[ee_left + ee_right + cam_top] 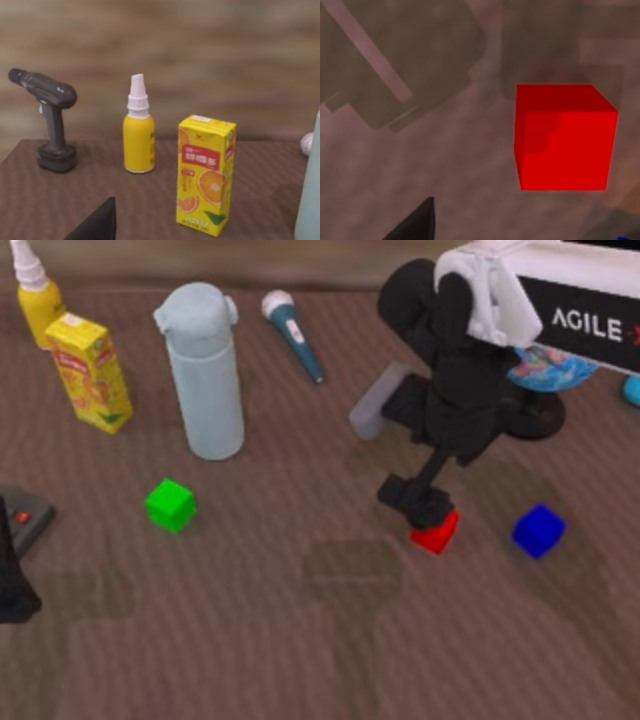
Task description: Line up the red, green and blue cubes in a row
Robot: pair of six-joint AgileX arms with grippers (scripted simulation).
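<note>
Top view, left to right: the left gripper (12, 590) is parked at the bench's left edge, and whether its claw is open cannot be told. The green cube (170, 505) is seen left of centre, turned slightly askew to the bench edges; being a cube, it has no long axis. The right gripper (418, 508) is lowered right of centre, directly over the red cube (437, 532), partly hiding it; its claw's state cannot be told. The blue cube (538, 531) lies near, rightward, also skewed.
</note>
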